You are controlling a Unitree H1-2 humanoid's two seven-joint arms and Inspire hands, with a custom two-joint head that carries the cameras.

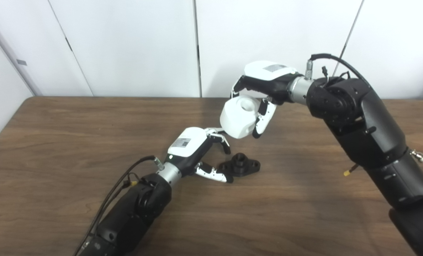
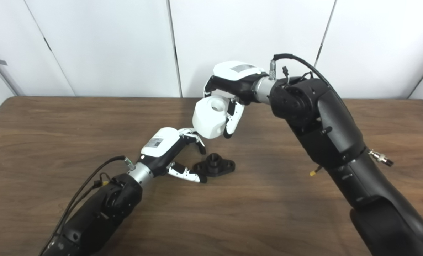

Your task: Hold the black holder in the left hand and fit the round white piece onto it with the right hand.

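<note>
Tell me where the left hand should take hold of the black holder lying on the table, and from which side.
Grip the flat black plastic holder by its near-left lobe, coming in low from the left, where the open left hand already brackets it. Its base lies flat on the wooden table with the round boss pointing up; that boss should probably stay clear for the round white piece in the right hand.

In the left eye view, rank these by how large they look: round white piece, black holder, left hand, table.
1. table
2. left hand, slightly bigger than
3. round white piece, though it is held raised, so that margin is unsure
4. black holder
</note>
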